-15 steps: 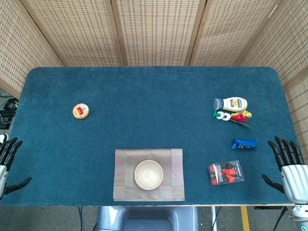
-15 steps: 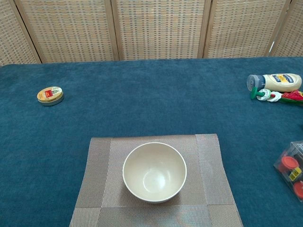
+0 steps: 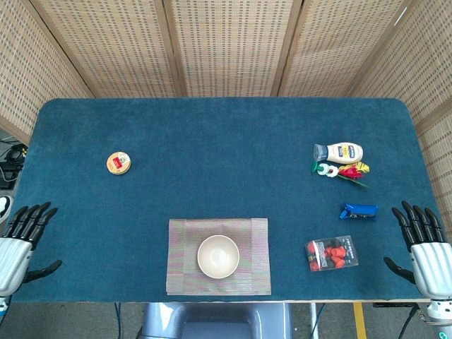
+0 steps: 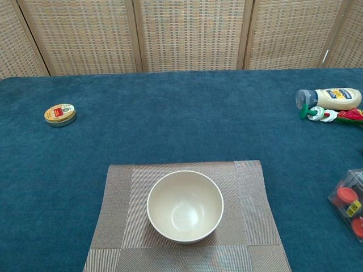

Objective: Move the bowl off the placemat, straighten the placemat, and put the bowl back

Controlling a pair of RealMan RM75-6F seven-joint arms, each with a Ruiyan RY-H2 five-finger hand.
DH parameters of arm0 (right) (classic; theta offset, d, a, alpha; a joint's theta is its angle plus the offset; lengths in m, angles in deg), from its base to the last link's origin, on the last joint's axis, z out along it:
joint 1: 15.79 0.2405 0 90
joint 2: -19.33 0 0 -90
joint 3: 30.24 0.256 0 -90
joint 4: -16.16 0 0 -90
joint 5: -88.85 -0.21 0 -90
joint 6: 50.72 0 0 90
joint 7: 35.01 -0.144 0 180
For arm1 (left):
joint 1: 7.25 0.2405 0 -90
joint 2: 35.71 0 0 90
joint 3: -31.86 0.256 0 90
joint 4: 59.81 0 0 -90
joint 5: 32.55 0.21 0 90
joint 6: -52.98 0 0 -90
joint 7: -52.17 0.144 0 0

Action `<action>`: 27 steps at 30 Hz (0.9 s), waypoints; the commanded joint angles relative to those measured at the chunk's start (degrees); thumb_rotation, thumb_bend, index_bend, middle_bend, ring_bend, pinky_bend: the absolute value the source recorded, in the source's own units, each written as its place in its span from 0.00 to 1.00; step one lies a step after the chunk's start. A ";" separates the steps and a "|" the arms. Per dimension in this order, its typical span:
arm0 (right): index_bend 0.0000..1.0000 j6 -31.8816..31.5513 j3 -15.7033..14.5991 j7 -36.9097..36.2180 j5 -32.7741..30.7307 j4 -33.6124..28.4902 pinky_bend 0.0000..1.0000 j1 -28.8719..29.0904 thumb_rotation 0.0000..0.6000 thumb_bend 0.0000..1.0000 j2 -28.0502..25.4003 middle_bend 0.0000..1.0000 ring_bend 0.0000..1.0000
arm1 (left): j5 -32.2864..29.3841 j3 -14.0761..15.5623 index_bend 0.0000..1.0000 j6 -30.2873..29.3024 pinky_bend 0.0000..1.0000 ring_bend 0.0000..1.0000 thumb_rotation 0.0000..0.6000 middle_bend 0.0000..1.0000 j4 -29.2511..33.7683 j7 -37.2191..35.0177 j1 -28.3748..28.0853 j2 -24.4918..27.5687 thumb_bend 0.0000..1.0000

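Observation:
A cream bowl (image 3: 217,256) (image 4: 185,206) stands upright in the middle of a grey woven placemat (image 3: 258,236) (image 4: 251,187) at the table's near edge. The mat lies nearly square to the table edge. My left hand (image 3: 20,240) hovers at the near left corner of the table, fingers spread and empty. At the near right corner my right hand (image 3: 425,244) is also spread and empty. Both hands are far from the bowl, and neither shows in the chest view.
A small round tin (image 3: 119,163) (image 4: 60,114) sits at the left. On the right lie a mayonnaise bottle (image 3: 340,152) (image 4: 330,98), small toys (image 3: 344,170), a blue packet (image 3: 359,211) and a clear box of red pieces (image 3: 331,253).
My left hand has moved right and slightly down, coming further over the table's near left corner. The right hand, bowl and placemat have not moved.

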 commanded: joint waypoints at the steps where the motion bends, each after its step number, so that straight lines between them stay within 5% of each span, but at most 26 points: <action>1: 0.04 0.66 0.26 0.26 -0.71 0.04 0.00 0.22 1.00 0.00 0.15 0.00 0.00 | 6.62 -0.71 0.00 5.76 0.00 0.00 1.00 0.00 -3.36 -1.15 -6.93 -3.68 0.00; 8: 0.04 2.80 1.51 1.28 -3.86 0.59 0.00 0.92 1.00 0.00 0.59 0.00 0.00 | 14.36 -3.20 0.01 17.08 0.00 0.00 1.00 0.00 -5.92 7.02 -18.44 -10.67 0.00; 16: 0.04 4.14 2.21 2.52 -6.08 1.46 0.00 1.21 1.00 0.00 1.22 0.00 0.00 | 16.57 -5.39 0.17 25.64 0.00 0.00 1.00 0.00 -7.98 11.81 -27.13 -17.58 0.10; 27: 0.04 5.27 2.72 2.43 -7.83 2.11 0.00 1.42 1.00 0.00 1.46 0.00 0.00 | 16.60 -3.94 0.32 32.89 0.00 0.00 1.00 0.00 -12.18 13.84 -33.67 -25.79 0.20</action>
